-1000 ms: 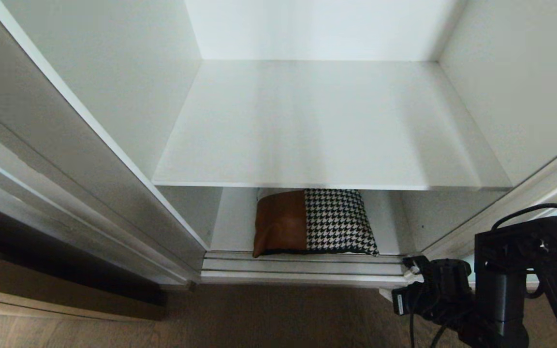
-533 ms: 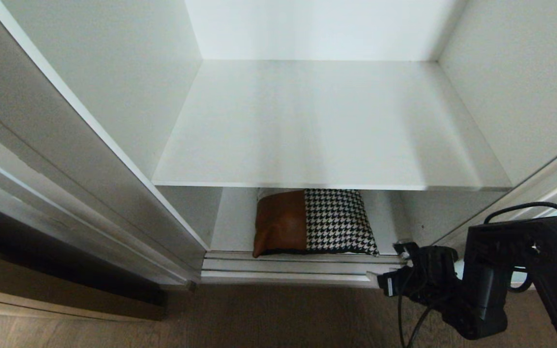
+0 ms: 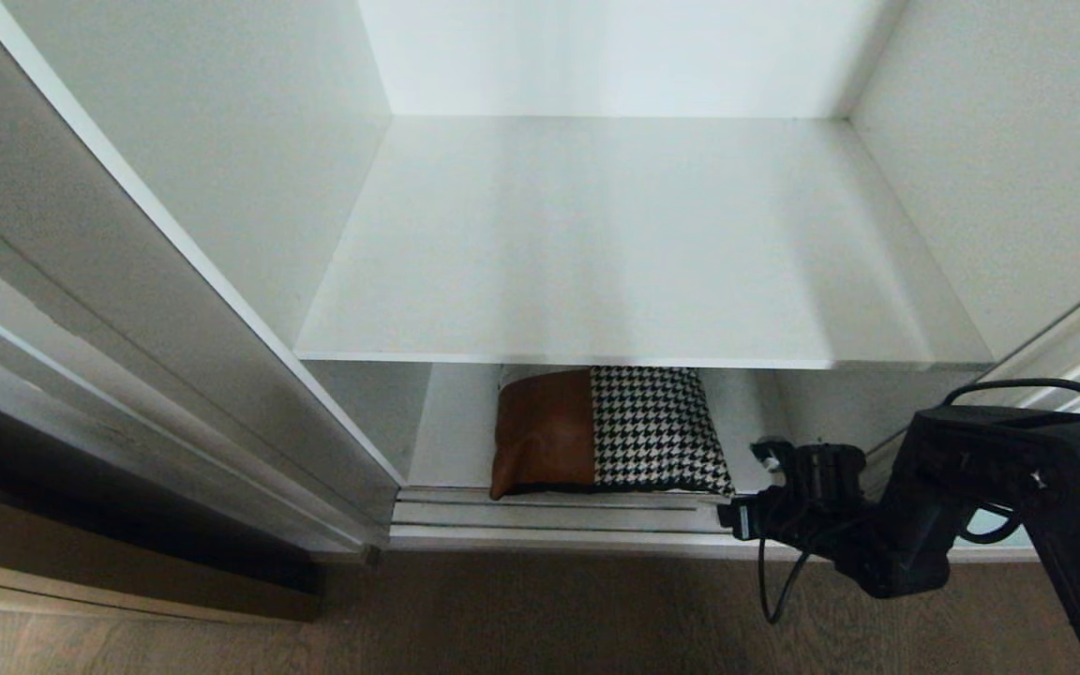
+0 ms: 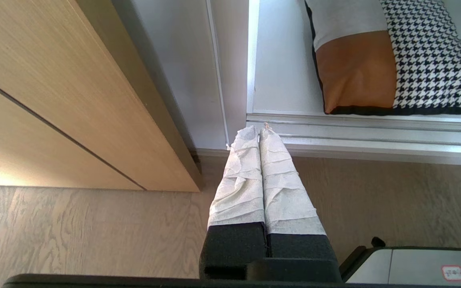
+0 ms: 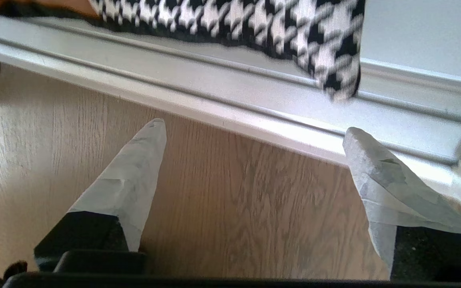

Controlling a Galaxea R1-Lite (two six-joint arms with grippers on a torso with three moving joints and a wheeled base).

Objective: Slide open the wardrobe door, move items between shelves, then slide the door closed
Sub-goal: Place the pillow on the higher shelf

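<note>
Lying flat on the lower shelf (image 3: 451,441), the cushion bag (image 3: 610,431) runs its long axis 9-to-3, tan end at 9; its rear is hidden under the upper shelf (image 3: 634,244). Right gripper (image 3: 754,487), fingers spread wide, sits at its 4 o'clock corner, apart. Left gripper (image 4: 259,130) fingers pressed together.

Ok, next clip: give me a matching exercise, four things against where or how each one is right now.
Things:
1. tan leather and houndstooth fabric cushion bag
2. white upper shelf board
3. left claw
4. right claw

States:
A. shut, hanging over the wood floor
B. open, low beside the door track
C. lying on the bottom shelf
D. bare

Pairs: 1-C, 2-D, 3-A, 4-B
</note>
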